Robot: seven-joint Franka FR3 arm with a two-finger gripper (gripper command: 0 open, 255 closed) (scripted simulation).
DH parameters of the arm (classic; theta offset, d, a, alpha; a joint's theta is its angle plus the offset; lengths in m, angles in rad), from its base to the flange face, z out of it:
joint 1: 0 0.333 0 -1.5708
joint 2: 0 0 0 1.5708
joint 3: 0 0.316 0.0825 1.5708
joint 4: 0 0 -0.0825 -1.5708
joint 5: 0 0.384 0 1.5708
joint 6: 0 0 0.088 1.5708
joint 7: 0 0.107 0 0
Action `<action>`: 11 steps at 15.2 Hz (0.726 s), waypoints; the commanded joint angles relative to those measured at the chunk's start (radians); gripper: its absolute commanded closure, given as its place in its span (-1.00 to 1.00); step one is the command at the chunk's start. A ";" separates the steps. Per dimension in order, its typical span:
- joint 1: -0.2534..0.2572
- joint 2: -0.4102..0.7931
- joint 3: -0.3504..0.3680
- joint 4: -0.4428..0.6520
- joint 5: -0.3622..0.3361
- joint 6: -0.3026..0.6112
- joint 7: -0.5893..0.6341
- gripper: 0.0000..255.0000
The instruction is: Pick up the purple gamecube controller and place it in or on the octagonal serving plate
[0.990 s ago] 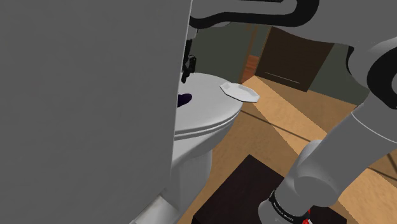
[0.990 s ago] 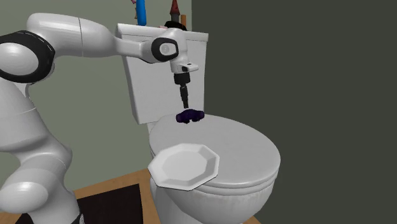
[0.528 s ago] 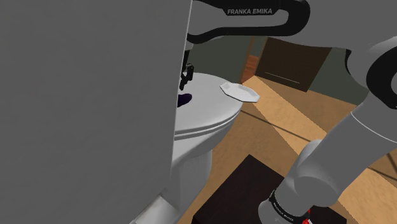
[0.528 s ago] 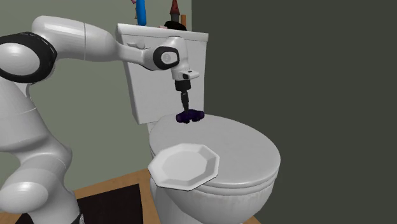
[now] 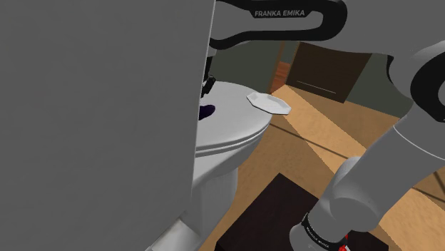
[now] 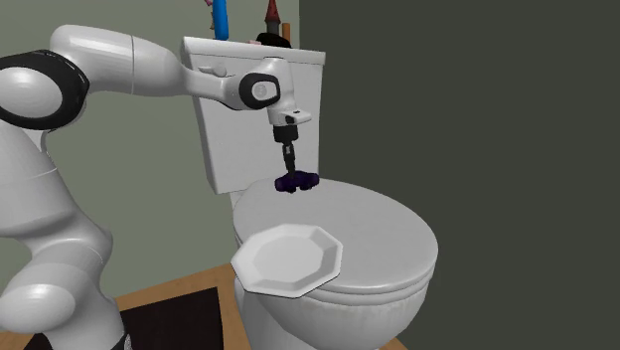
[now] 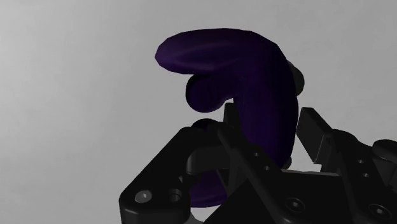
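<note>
Both exterior views share the toilet lid point(image 6: 378, 234), from different sides.

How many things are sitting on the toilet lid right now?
2. The purple controller lies at the back of the toilet lid near the tank; the white octagonal plate overhangs its front edge. Nothing looks hidden.

A closed white toilet lid point(image 6: 373, 234), smooth and rounded, is the carrying surface. At its rear, just in front of the white tank point(image 6: 224, 149), lies a dark purple gamecube controller point(image 6: 295, 182). A white octagonal serving plate point(image 6: 288, 259) sits well apart from it at the lid's front edge, overhanging the rim. The toilet stands on a light wooden floor point(image 5: 321, 135), where the robot's dark rectangular stand sits beside its base.
</note>
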 commanded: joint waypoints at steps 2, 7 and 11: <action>0.000 0.000 0.000 0.000 0.000 0.000 0.000 1.00; 0.000 0.000 0.000 0.000 0.000 0.000 0.000 1.00; -0.001 0.003 -0.001 0.044 -0.001 -0.041 0.001 1.00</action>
